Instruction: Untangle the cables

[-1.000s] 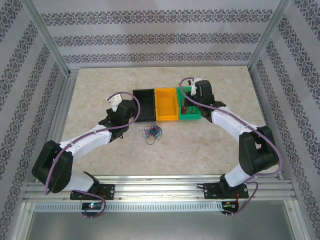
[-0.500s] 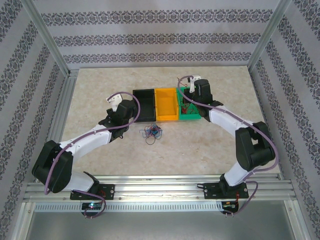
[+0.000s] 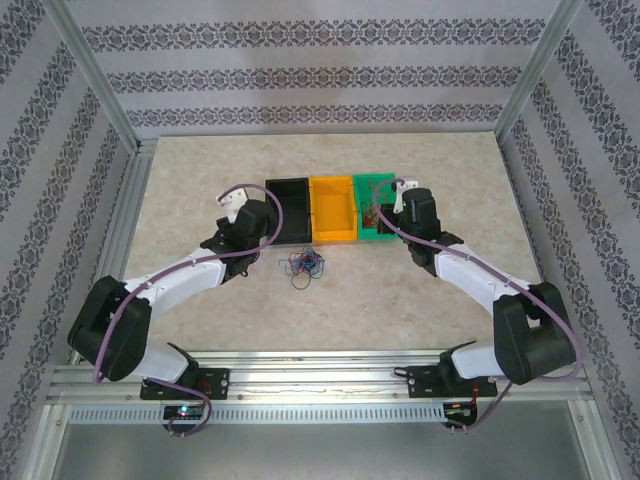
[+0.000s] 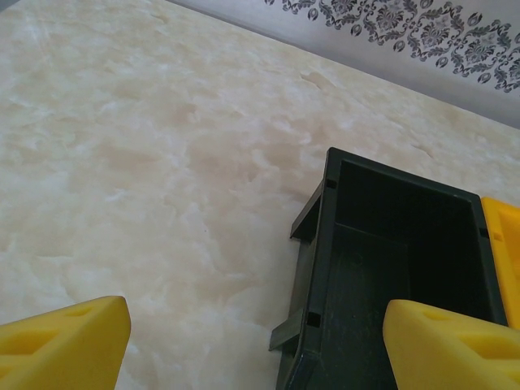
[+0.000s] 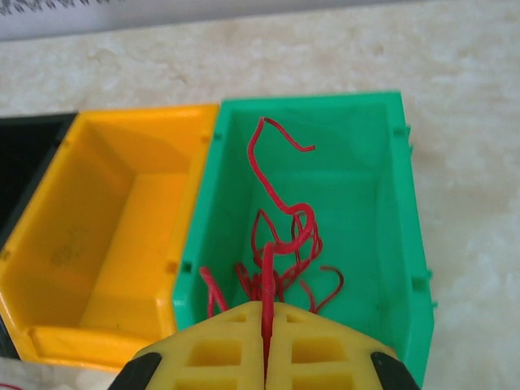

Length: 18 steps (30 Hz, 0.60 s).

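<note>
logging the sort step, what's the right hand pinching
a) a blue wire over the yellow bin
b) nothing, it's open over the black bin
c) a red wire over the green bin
c: in the right wrist view the right hand is shut on a red wire that runs out over the green bin, where more red wire lies.

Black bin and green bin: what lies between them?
The orange bin, empty, stands in a row between the black bin and the green bin; the top external view shows it.
</note>
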Each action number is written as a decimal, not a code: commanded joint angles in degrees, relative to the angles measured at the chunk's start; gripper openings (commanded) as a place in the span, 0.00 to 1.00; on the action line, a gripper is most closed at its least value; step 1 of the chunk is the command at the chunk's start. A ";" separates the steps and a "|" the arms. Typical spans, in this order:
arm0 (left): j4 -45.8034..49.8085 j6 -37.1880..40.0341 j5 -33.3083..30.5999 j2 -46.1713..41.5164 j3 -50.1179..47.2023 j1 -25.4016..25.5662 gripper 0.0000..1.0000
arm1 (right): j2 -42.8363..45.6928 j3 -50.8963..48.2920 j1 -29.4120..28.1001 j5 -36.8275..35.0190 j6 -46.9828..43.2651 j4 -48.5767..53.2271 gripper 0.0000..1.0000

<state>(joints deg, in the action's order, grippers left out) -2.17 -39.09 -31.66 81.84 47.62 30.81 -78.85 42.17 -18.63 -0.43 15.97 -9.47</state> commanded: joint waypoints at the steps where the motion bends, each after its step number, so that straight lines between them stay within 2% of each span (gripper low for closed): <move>1: -1.58 -0.70 0.15 0.60 0.35 0.75 0.81 | 1.42 -1.89 -0.75 -0.67 3.04 0.71 0.00; 9: -1.76 -0.37 0.51 1.54 0.72 0.75 0.81 | -4.64 3.56 0.98 -1.72 5.06 4.30 0.00; 18: -1.16 0.42 -0.13 1.37 0.57 0.82 0.81 | -19.27 18.75 2.03 -3.10 3.91 11.00 0.00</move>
<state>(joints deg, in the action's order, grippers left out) -2.33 -39.05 -31.48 83.22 47.62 30.81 -95.18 57.17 -17.21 -1.83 19.62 -2.35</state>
